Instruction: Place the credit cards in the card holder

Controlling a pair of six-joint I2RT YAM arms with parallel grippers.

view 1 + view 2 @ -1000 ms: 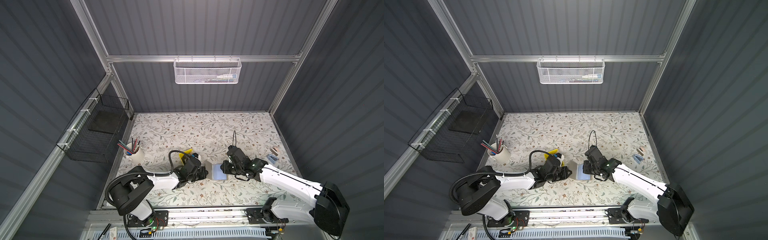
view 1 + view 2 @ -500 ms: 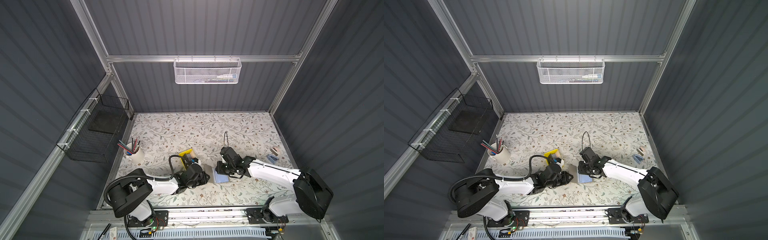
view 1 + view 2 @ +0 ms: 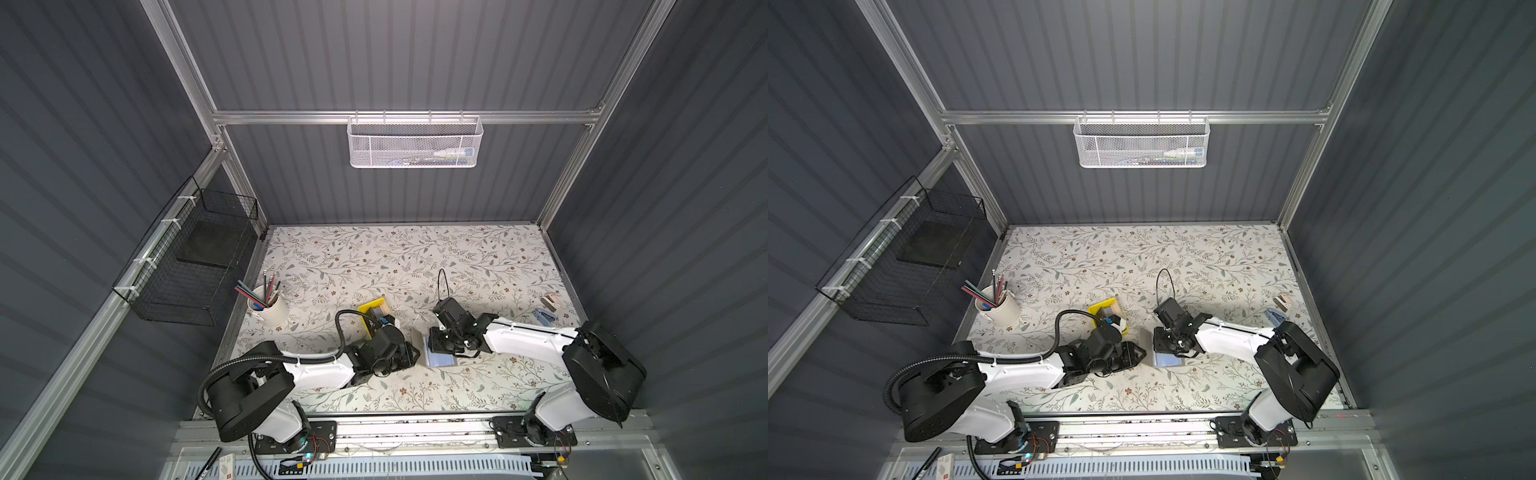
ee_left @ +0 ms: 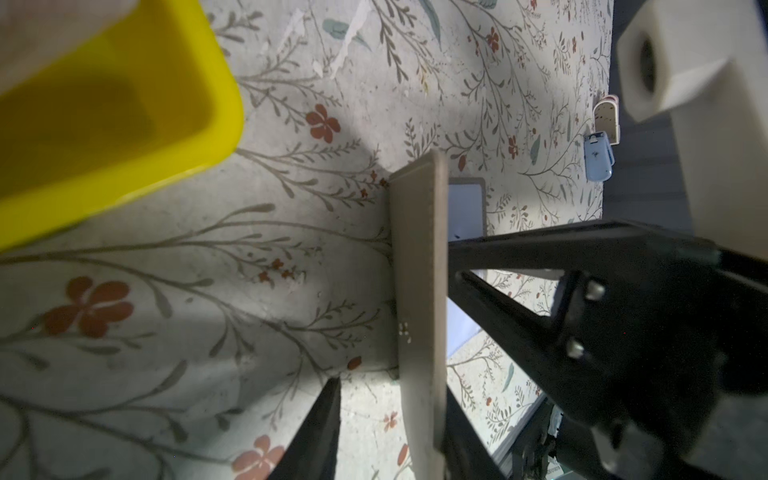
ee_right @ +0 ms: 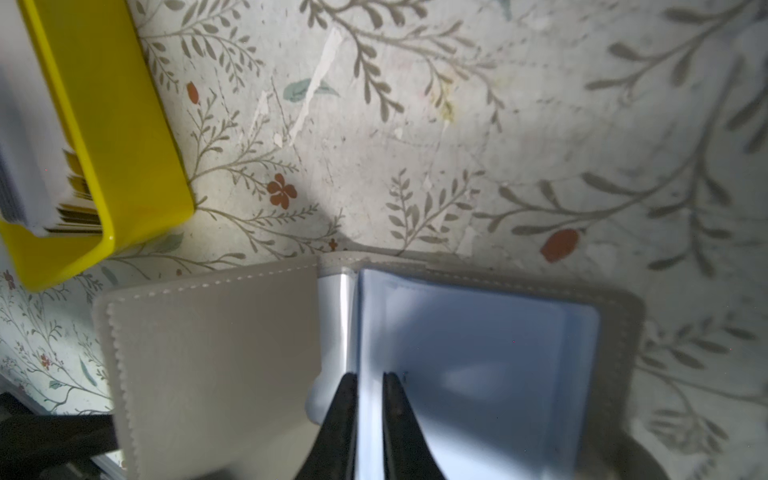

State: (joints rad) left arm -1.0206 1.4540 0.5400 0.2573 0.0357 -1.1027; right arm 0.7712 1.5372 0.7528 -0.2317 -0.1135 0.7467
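This looks like a robot test cell in a laboratory. An aluminium frame (image 3: 407, 117) holds dark grey ribbed wall panels (image 3: 395, 58). Two robot arms (image 3: 316, 368) stand on a metal rail (image 3: 415, 432) before a flowered table (image 3: 395, 257). A white mesh basket (image 3: 413, 143) and a black wire basket (image 3: 195, 266) hang on the walls.

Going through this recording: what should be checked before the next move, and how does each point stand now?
1. Open card holder, sleeves exposed: ok.
2. Open left gripper: ok, jaws apart either side of the raised cover.
3. Firm right gripper hold on a sleeve edge: cannot tell; jaws nearly together there.
4. Card in hand: not ok; credit cards sit in the yellow tray.
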